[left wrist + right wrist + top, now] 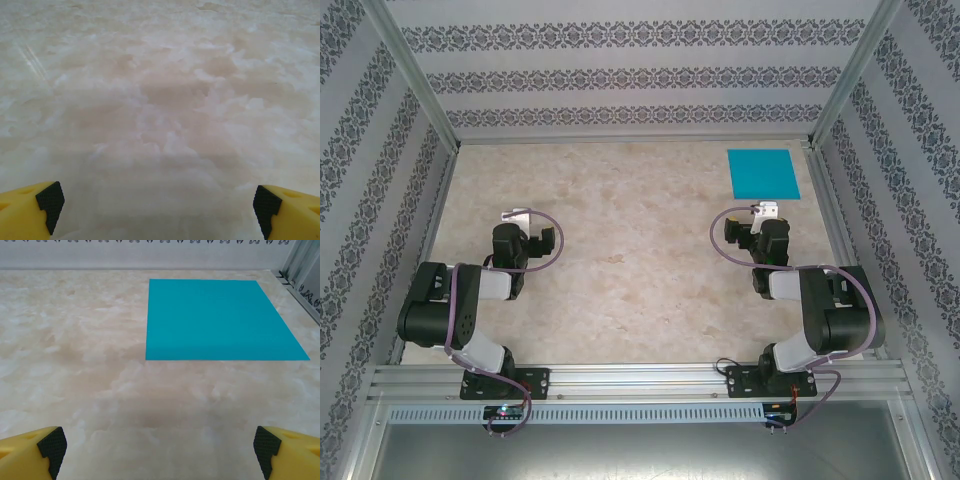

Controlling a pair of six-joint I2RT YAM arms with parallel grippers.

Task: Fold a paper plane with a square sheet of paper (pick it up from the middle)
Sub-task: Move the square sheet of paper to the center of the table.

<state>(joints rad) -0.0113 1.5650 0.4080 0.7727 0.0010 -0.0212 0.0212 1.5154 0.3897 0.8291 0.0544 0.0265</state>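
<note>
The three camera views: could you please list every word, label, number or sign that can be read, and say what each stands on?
No text can be read.
Paper: plain teal, unmarked.
Walls: ornamental bands, no letters.
Table: marbled, no print.
Small boards below the arm bases: too small to read, if they bear anything.

Table (pixel 620 270), pale beige marbled top, matte and level, bears the square sheet of paper (pixel 763 173), teal-blue, lying flat and uncreased in the far right corner, near both walls.
</note>
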